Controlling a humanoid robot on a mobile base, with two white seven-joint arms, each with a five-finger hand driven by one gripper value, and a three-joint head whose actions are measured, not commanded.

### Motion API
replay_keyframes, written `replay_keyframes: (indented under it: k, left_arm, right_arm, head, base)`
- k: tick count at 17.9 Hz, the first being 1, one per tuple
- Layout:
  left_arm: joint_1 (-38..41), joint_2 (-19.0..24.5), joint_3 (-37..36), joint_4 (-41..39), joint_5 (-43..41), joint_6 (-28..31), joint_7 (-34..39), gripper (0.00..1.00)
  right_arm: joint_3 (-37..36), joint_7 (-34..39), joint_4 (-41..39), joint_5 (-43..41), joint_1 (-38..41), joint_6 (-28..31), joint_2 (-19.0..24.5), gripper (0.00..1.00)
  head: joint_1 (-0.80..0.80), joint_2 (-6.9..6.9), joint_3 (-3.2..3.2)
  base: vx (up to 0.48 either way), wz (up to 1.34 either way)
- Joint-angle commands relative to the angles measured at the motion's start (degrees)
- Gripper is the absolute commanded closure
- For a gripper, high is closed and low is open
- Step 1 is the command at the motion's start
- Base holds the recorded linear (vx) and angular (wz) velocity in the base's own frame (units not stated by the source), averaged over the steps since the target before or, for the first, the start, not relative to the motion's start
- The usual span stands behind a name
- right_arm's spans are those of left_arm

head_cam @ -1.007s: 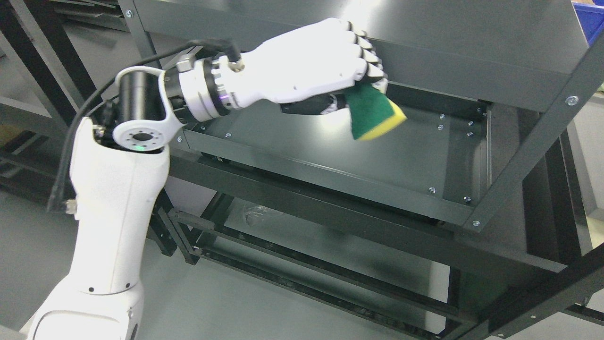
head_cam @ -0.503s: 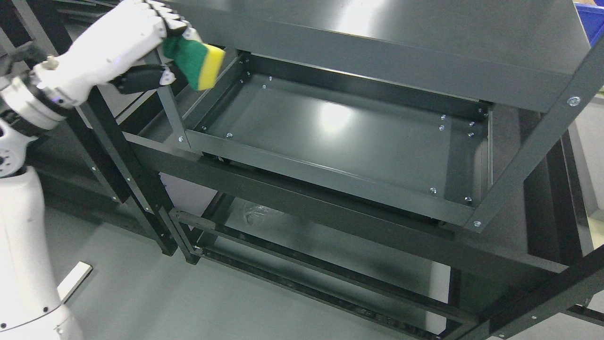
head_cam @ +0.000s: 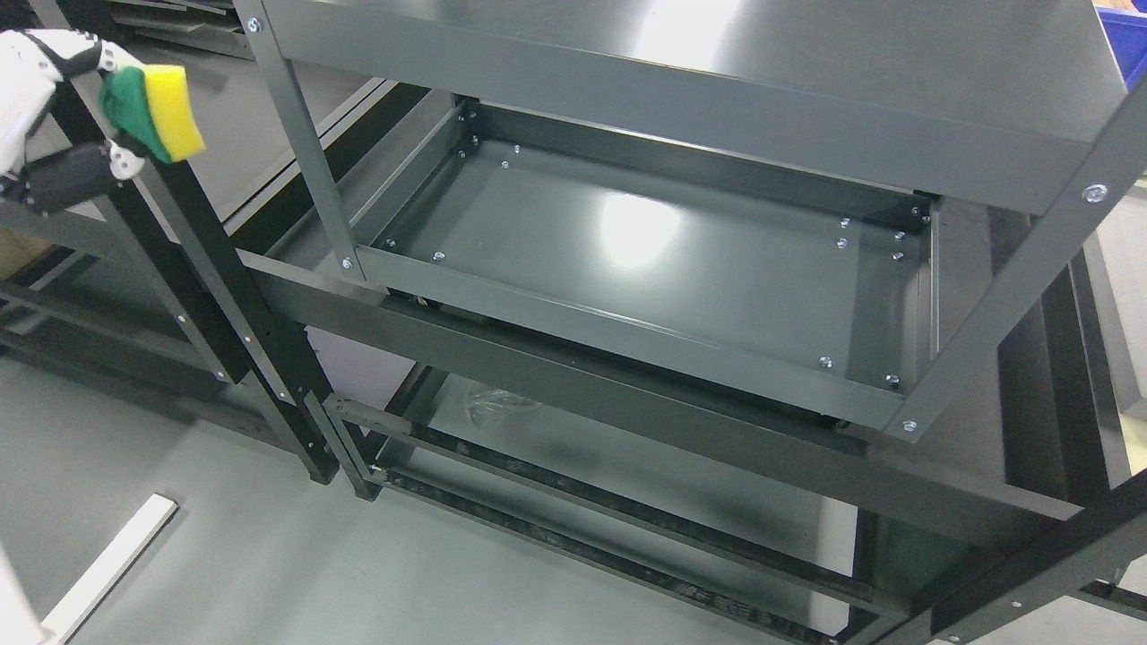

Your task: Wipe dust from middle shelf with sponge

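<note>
The white left robot hand [head_cam: 36, 98], fingers clamped on the green and yellow sponge [head_cam: 157, 112], is at the far upper left, well apart from the dark grey metal middle shelf [head_cam: 645, 269] lying to its right and below

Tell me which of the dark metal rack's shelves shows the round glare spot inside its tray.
The middle shelf of the dark grey metal rack: a shallow tray bolted at its corners, with the round glare on its floor. The top shelf is flat; the bottom shelf lies in shadow.

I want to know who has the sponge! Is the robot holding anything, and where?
The left hand grips the sponge by its green end; the yellow end sticks out.
</note>
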Motion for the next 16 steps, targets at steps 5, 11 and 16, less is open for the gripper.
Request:
replay_keyframes:
  k: [5,11,16]
  left_arm:
    - [13.26,-18.59,-41.52,-3.31,10.21,0.1,10.12,1.0]
    - [16.34,-18.59,-55.22,4.89,11.0,16.48,57.87,1.0]
    - [27.49,-18.59,-51.89,-4.23,16.53,28.38,60.19,1.0]
  right_arm:
    - [0.0,0.03,-1.0,0.0,0.0,0.03,-1.0,0.0]
    - [0.0,0.03,-1.0,0.0,0.0,0.03,-1.0,0.0]
    - [0.0,0.03,-1.0,0.0,0.0,0.03,-1.0,0.0]
  head:
    - [0.0,0.0,0.0]
    - [0.0,0.0,0.0]
    - [0.0,0.0,0.0]
  base:
    - [0.0,0.0]
    - [0.0,0.0]
    - [0.0,0.0]
